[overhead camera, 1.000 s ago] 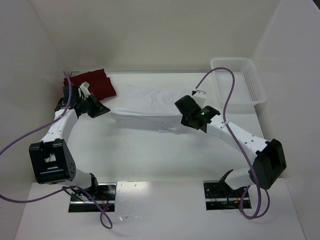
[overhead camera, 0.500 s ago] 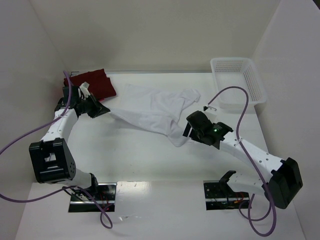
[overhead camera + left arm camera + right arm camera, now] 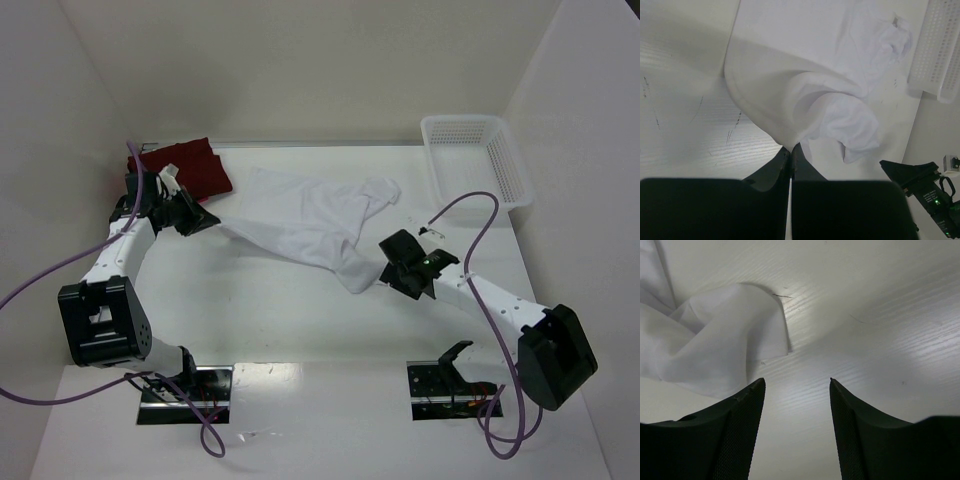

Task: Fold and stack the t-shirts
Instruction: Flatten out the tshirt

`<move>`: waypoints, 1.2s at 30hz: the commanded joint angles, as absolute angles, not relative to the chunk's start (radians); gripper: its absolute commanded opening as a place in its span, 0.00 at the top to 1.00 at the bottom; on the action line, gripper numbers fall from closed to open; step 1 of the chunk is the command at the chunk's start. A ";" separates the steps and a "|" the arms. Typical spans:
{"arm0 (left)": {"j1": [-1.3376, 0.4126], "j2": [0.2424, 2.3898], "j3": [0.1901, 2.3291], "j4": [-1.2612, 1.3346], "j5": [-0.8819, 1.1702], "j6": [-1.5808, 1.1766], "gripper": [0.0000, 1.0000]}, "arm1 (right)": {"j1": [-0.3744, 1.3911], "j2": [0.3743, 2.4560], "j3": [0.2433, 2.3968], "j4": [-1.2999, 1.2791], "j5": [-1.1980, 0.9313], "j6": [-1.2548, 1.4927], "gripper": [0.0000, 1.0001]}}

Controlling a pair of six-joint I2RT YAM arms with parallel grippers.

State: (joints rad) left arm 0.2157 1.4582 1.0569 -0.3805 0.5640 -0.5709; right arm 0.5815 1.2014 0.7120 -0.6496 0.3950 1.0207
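A plain white t-shirt (image 3: 310,222) lies crumpled and partly spread across the middle of the table. My left gripper (image 3: 210,222) is shut on its left edge, and the left wrist view shows the cloth (image 3: 815,95) pinched between the closed jaws of that gripper (image 3: 790,148). A dark red t-shirt (image 3: 195,168) lies folded at the back left corner. My right gripper (image 3: 384,264) is open and holds nothing. It sits just right of the white shirt's near corner, and in the right wrist view the cloth (image 3: 715,350) lies ahead and to the left of the gripper (image 3: 797,382).
A white mesh basket (image 3: 505,165) stands at the back right, and its rim (image 3: 940,50) also shows in the left wrist view. White walls close in the table on the left, back and right. The right arm's purple cable loops above the table near the basket.
The right gripper has let go of the white shirt and drawn back toward the near right. The shirt, stretched between both grippers a second ago, now lies slack and crumpled on the table.
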 commanded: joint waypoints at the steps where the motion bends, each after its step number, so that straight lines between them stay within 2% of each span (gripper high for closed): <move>1: 0.224 1.473 1.095 -0.351 0.589 -0.541 1.00 | 0.571 1.218 0.717 -0.582 0.417 1.054 0.40; 11: 0.224 1.482 1.095 -0.351 0.589 -0.532 1.00 | 0.571 1.371 0.718 -0.486 0.368 1.034 0.40; 17: 0.224 1.482 1.095 -0.351 0.589 -0.532 1.00 | 0.571 1.382 0.709 -0.466 0.386 1.025 0.44; 21: 0.224 1.482 1.095 -0.351 0.589 -0.532 1.00 | 0.571 1.413 0.709 -0.445 0.387 1.025 0.51; 36: 0.224 1.482 1.095 -0.351 0.589 -0.523 1.00 | 0.560 1.474 0.729 -0.425 0.416 0.996 0.58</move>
